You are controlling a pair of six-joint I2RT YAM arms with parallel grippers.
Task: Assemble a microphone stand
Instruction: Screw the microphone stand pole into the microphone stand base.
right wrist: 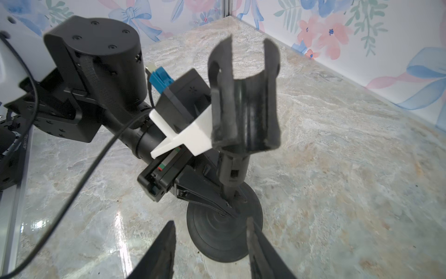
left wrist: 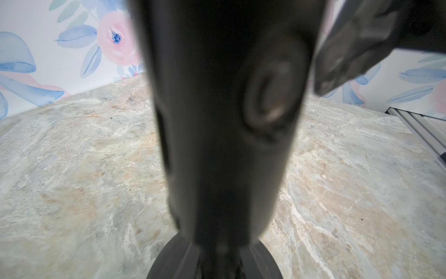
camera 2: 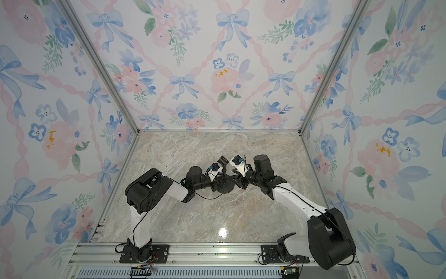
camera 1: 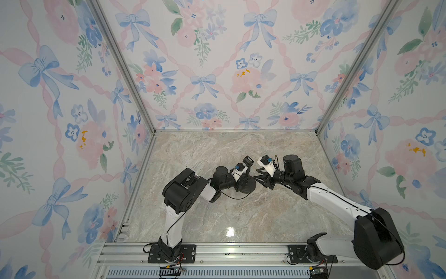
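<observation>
— Black on black, hard to read from where I stand. Is the thin black rod [right wrist: 233,169] with the C-shaped clip [right wrist: 243,103] actually in the round, flat, domed black disc base [right wrist: 217,241]?

— Its foot meets the middle of the disc. The disc lies flat on the marble-patterned bench [right wrist: 337,169], about mid-bench, between the two arms. Whether the rod is fully home I can't tell, because the left tool [right wrist: 229,205] hides the joint.

— What's that one doing?

— It's pinched tight on the rod, low down, just above the dome. The right tool [right wrist: 210,221] has its fingers spread, one either side of the disc's near edge, with nothing between them.

— So what would you want from here?

— I'd say the fitting looks nearly done, so the job now is gripping the stand by its clip too, without upsetting it. The right tool should go to the clip at the rod's top and close there, keeping off the disc. One finger is close to the disc's rim, and a nudge there would slide the disc under a clamped rod. The clip in a top view [camera 1: 248,160] sits near that arm's wrist.

— And the left?

— It should hold firm until the other has closed on the clip, and press the rod straight down once if the joint feels loose. Then it should open wide before lifting. Otherwise the pads may drag the rod back up out of the disc.
</observation>
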